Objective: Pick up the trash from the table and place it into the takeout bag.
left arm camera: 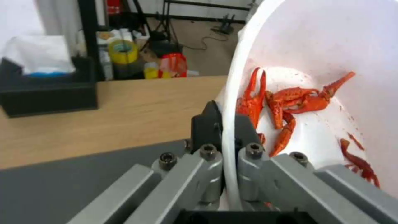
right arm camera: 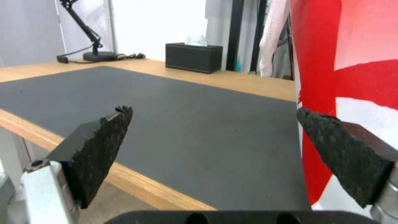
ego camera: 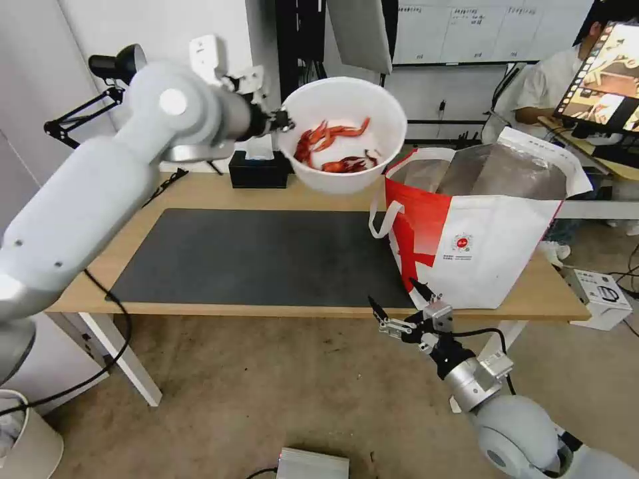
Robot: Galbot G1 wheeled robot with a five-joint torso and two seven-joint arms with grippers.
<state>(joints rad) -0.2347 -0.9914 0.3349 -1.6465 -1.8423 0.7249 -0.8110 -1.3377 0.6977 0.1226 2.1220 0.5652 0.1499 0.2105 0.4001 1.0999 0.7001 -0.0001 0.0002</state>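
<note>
The table point(ego camera: 219, 193) bears the takeout bag point(ego camera: 492, 253) at its right end, mouth open upward. The bowl point(ego camera: 346, 113) of red shells point(ego camera: 333, 146) hangs in the air just left of that mouth, slightly above it. The left gripper point(left arm camera: 224, 130) pinches its rim. The right gripper point(ego camera: 403, 309) waits spread wide at the table's front edge, nearer the bag.

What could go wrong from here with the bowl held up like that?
1. The left gripper pinches only the thin rim of the bowl, which is tilted in the air; it could twist or slip out of the jaws.
2. The red shells may spill onto the mat, since the bowl looks short of the bag opening.
3. The bag's top edge sags; the bowl could catch on it.
</note>
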